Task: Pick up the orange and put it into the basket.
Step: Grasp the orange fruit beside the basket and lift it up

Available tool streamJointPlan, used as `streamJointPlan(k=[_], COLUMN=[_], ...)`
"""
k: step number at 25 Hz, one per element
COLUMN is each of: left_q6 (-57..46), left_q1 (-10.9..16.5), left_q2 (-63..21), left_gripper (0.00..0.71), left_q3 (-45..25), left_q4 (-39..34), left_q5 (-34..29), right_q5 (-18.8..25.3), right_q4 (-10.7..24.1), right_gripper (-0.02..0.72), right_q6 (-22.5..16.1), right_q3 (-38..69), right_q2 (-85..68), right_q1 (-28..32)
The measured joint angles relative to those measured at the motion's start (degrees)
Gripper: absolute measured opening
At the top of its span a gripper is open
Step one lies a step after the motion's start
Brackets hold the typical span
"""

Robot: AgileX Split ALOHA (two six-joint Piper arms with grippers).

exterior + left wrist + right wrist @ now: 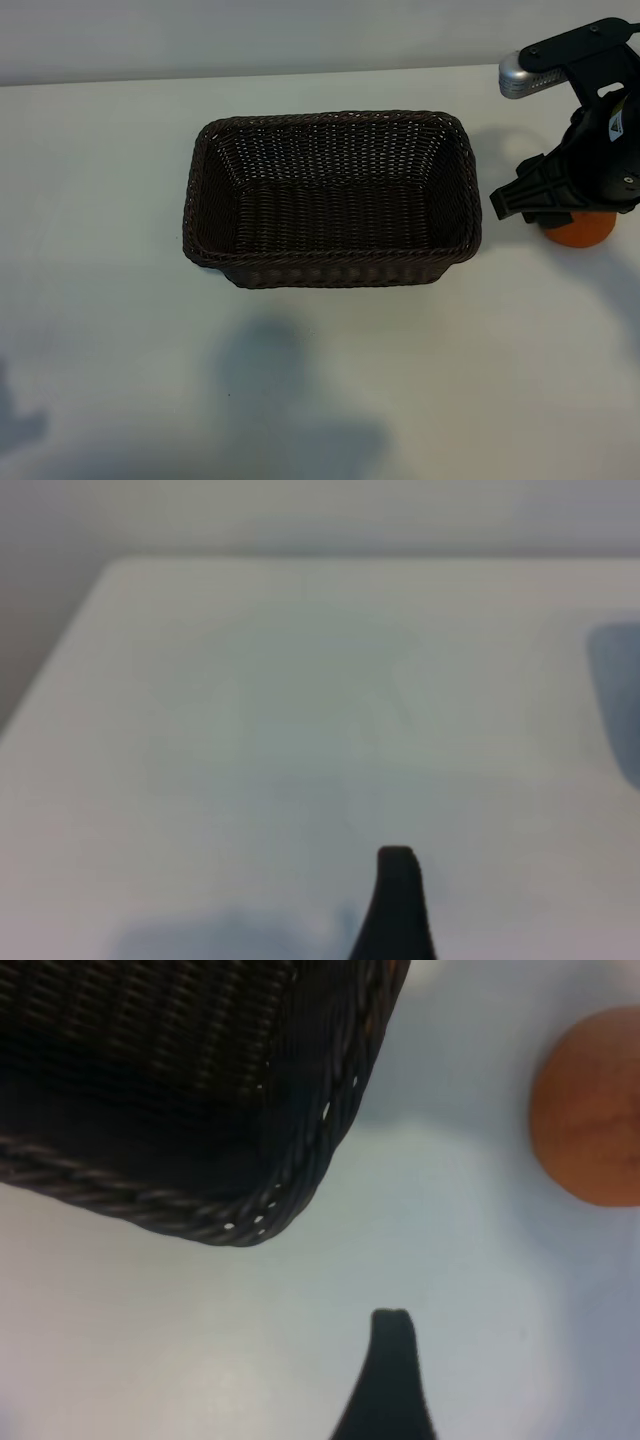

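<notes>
Now the right gripper (545, 205), jaws spread and grasping nothing, hangs over the orange (580, 230) right of the basket (333, 197); next it must descend and clench. Left gripper (396, 900) idles, released.

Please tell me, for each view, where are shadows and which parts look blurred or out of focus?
Exterior view: sharp; soft dark shadows lie on the table below the basket and at the lower left corner. Left wrist view: hazy, only pale table with bluish shadow patches and one dark fingertip. Right wrist view: the orange is blurred and the near fingertip is soft; the basket's braided rim is clearer.
</notes>
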State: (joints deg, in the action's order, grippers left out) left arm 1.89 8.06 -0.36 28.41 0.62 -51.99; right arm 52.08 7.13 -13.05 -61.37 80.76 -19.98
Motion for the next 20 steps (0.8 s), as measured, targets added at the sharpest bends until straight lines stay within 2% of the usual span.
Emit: streamJointPlan(k=[10, 16, 20], left_q6=[-0.27, 0.22, 0.30], left_q1=[0.00, -1.63, -3.40], left_q2=[-0.12, -0.16, -0.16], left_gripper=[0.591, 0.590, 0.590], left_q3=[0.89, 0.24, 0.19], left_q4=[2.28, 2.28, 2.28], left_q5=[-10.96, -11.14, -10.85], right_q5=[-1.01, -4.00, -6.02], right_q4=[0.44, 3.56, 4.87], right_gripper=[0.573, 0.573, 0.573], right_q6=[-0.47, -3.59, -4.99], right_q3=[0.00, 0.00, 0.00], right_q2=[0.00, 0.52, 3.02], right_q1=[0.00, 0.12, 2.53])
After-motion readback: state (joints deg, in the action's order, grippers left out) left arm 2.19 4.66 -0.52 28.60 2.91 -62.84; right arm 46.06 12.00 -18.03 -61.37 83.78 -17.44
